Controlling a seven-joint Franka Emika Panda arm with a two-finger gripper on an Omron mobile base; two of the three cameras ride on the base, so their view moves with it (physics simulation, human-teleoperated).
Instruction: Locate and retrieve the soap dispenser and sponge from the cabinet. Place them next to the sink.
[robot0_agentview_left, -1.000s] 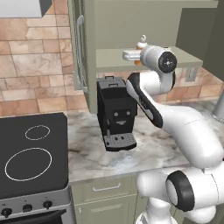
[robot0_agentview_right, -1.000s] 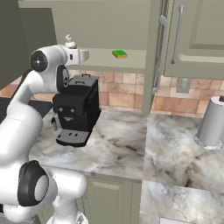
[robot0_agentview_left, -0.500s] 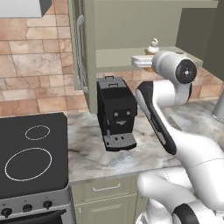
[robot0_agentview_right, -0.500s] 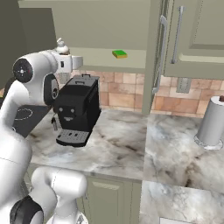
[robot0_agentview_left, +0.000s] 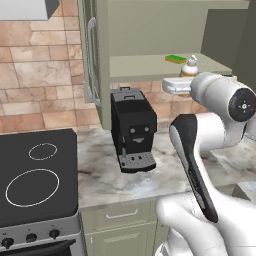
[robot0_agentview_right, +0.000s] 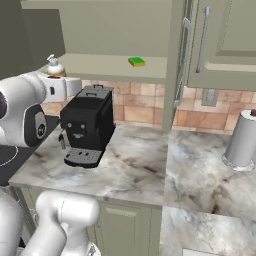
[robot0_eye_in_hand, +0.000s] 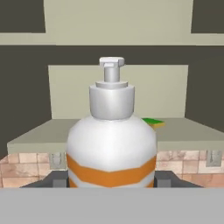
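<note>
currently, mid-retrieval, the gripper (robot0_eye_in_hand: 112, 183) is clamped on the soap dispenser (robot0_eye_in_hand: 112, 144) just outside the open cabinet (robot0_agentview_left: 150, 30), the sponge (robot0_agentview_right: 136, 62) lies on its shelf, and next comes, by judgement, carrying the bottle toward the sink.

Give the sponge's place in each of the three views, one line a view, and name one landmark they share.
Left base view: the sponge lies on the cabinet shelf, upper right of centre.
Right base view: the sponge is on the shelf, top centre.
Hand view: a sliver of the sponge shows right of the soap dispenser.
Shared landmark: the soap dispenser, held in the shut gripper.
</note>
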